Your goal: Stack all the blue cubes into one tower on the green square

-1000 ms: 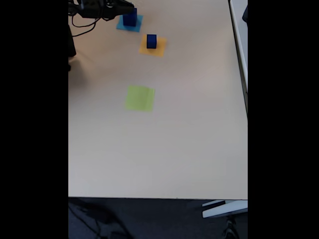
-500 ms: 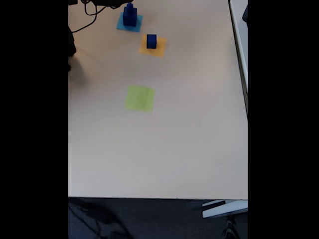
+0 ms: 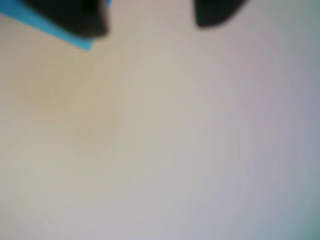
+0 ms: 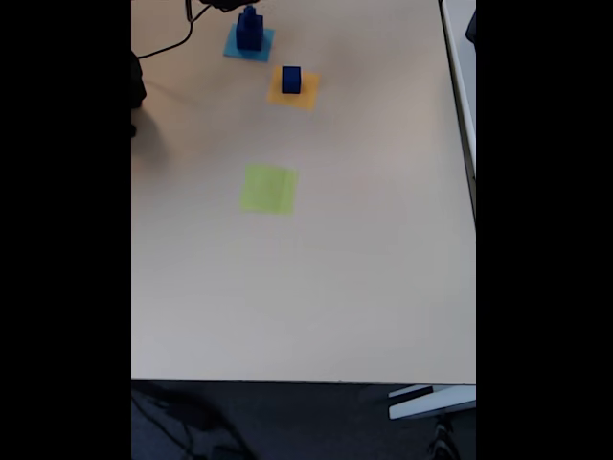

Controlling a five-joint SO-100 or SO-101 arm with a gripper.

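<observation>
On the beige table (image 4: 335,287), the green square (image 4: 268,189) lies bare; gripper (image 3: 150,20) fingers spread apart

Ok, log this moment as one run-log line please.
gripper: open, empty | small cube on large cube, light-blue square | medium cube on orange square | green square: bare

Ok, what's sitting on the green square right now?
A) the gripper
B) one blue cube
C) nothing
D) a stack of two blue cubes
C: in the fixed view the green square lies bare, while one blue cube stands on the orange square and the stacked blue cubes stand on the light-blue square.
</observation>
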